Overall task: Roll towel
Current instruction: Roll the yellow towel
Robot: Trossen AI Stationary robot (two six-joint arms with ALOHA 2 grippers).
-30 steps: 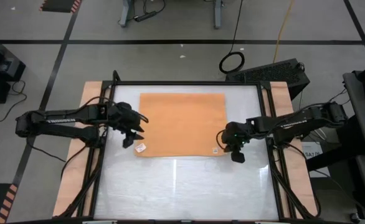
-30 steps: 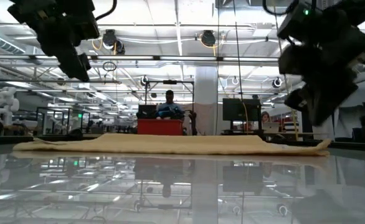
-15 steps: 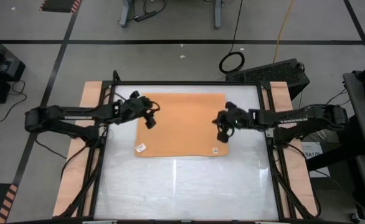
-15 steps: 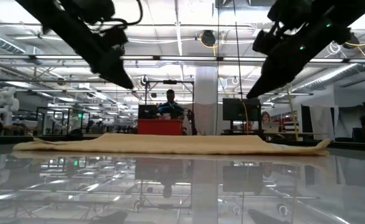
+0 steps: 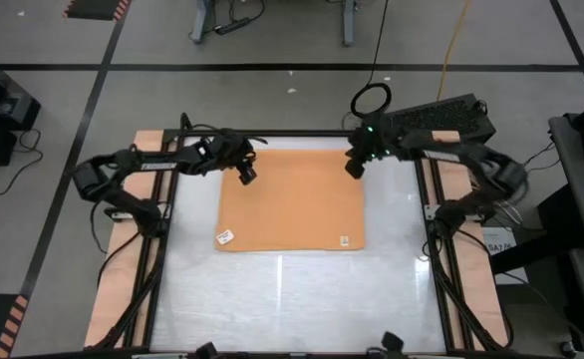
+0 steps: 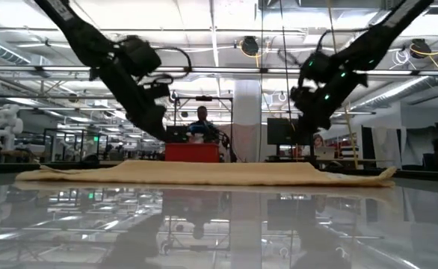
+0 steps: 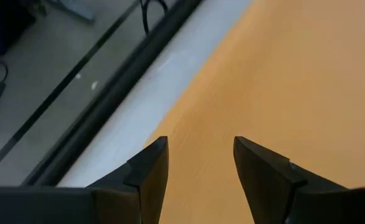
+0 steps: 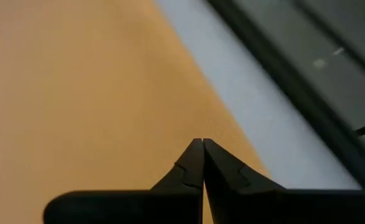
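The orange-tan towel [image 5: 292, 199] lies spread flat on the white tabletop, a small white tag [image 5: 225, 237] at its near left corner. My left gripper [image 5: 246, 174] hovers open above the towel's far left corner, the cloth showing between its fingers [image 7: 198, 155]. My right gripper [image 5: 353, 168] hovers shut above the far right corner [image 8: 202, 163]. In the low view both grippers [image 6: 158, 127] [image 6: 309, 123] hang clear above the towel [image 6: 204, 173].
A black frame [image 5: 302, 134] runs along the table's far edge, close behind both grippers. Wooden side strips [image 5: 138, 219] flank the tabletop. The near half of the table [image 5: 292, 299] holds no objects. A person [image 6: 202, 123] sits in the room far behind.
Both grippers have swung from the towel's near corners toward the table's far edge, tipping downward, and now stand above the far corners. The left gripper has stayed open and the right shut. The towel has not moved.
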